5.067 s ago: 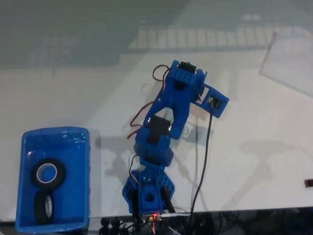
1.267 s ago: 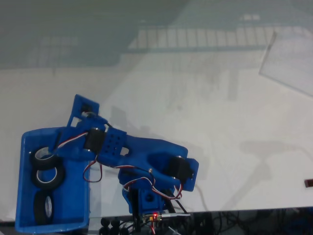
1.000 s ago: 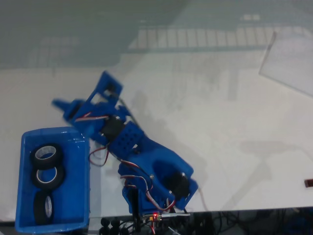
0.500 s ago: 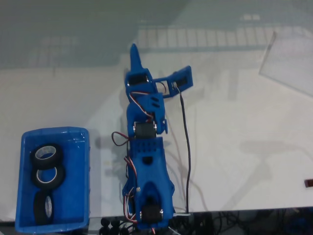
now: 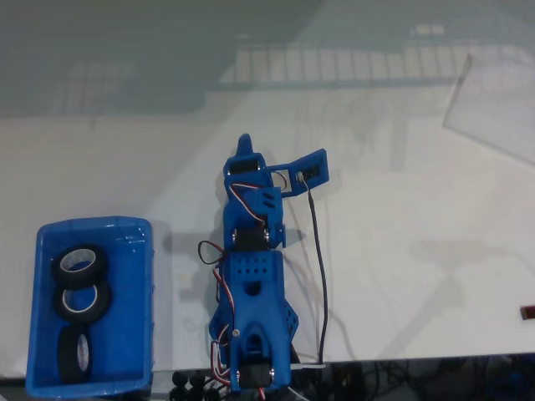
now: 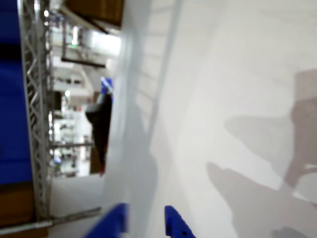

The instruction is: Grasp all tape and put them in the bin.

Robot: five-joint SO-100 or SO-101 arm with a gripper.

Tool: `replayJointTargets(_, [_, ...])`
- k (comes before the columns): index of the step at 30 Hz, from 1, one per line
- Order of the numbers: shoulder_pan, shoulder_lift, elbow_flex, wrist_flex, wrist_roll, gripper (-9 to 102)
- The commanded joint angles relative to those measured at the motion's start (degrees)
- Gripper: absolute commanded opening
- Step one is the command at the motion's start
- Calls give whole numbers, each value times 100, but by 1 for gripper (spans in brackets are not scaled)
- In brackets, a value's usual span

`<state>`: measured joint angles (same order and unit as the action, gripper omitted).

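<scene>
Inside the glossy blue bin [image 5: 134,242], three black tyre-like tape rolls [image 5: 81,266], pincer [image 6: 146,223] tips slightly apart, empty.

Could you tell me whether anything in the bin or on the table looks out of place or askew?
Only a small thing: in the bin, two tape rolls lie flat, while the third stands tilted on its edge. Nothing looks spilled or damaged on the table.

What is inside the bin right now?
The bin holds three tape rolls in the fixed view: two lying flat, one above the other, and a third standing on edge nearest the bottom. The floor around them is bare.
</scene>
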<state>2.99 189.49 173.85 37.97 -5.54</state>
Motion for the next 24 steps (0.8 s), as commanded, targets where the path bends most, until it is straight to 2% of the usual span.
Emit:
replayJointTargets(1, [44, 105, 211, -62, -88, 0])
replayJointTargets(10, [114, 97, 378, 694, -114, 0])
replayJointTargets(24, [114, 97, 378, 721, -149, 0])
